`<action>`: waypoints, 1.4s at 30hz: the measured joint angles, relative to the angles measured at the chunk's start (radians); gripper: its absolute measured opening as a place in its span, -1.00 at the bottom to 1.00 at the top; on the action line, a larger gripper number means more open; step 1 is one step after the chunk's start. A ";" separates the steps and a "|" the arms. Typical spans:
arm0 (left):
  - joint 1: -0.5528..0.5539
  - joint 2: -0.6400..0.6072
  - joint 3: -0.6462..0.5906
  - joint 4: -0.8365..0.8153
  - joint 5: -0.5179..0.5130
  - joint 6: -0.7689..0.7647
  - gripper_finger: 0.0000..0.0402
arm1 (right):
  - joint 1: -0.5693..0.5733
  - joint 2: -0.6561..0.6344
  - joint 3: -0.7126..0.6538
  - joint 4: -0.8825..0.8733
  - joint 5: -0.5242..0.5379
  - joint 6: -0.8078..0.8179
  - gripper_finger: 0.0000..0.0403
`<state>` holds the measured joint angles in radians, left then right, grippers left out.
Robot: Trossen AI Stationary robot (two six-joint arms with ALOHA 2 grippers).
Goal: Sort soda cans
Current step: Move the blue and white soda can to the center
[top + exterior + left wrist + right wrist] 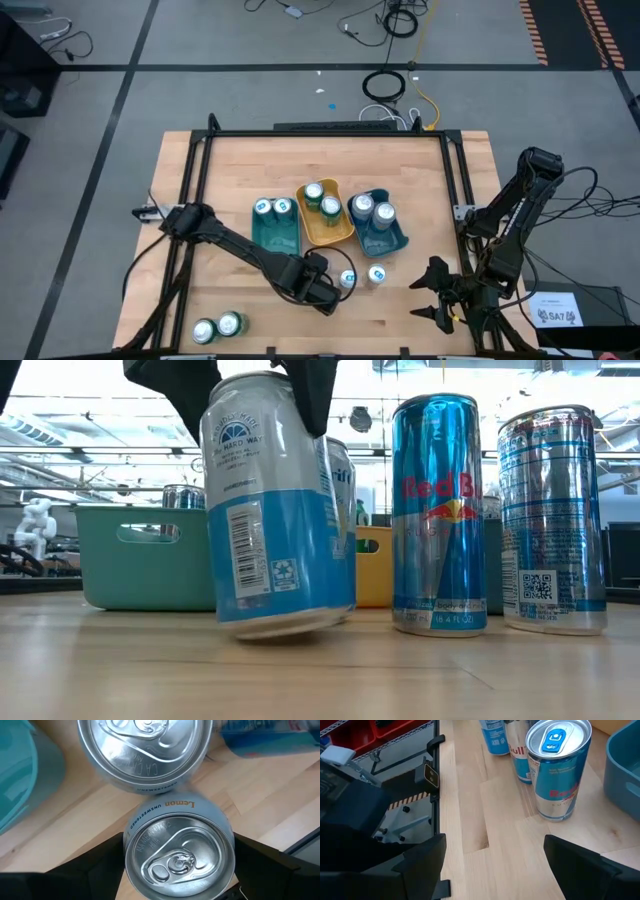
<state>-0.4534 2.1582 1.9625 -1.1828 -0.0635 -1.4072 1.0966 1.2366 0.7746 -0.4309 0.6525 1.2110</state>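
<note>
My left gripper [318, 285] points down at the table's near middle, shut on a white-and-blue soda can [280, 510], which it hides in the high view. A like can [145, 750] stands just beyond it. Two slim blue-and-silver cans [437, 510] [553, 520] stand upright on their bases to its right, also seen from above [347, 279] [377, 273]. My right gripper [435, 295] waits open near the table's front right, its fingers apart and bare in its wrist view, the nearest slim can [559, 770] ahead of it. My left gripper pinches the white-and-blue can by its upper side wall, just below the rim [215, 415], between its two fingers [100, 870]. The fingers come from above and point down. The can tilts, top toward the table's left, with its base's left edge [240, 628] on the wood.
A teal tray [262, 238], a yellow tray [345, 235] and a blue tray [400, 240] stand side by side at mid-table, each with two cans in it. Two more cans [205, 331] [231, 323] stand at the front left. A black frame [330, 133] borders the table.
</note>
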 joint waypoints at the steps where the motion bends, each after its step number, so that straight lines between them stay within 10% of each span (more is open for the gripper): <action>1: 0.000 0.000 0.000 0.002 -0.001 0.000 0.63 | 0.000 0.000 0.000 0.000 0.000 0.000 0.62; 42: 0.000 -0.075 -0.003 -0.022 0.019 0.025 0.97 | 0.000 0.000 0.000 -0.008 -0.004 -0.004 0.62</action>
<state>-0.4536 2.0835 1.9598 -1.2051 -0.0443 -1.3818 1.0969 1.2366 0.7746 -0.4385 0.6487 1.2072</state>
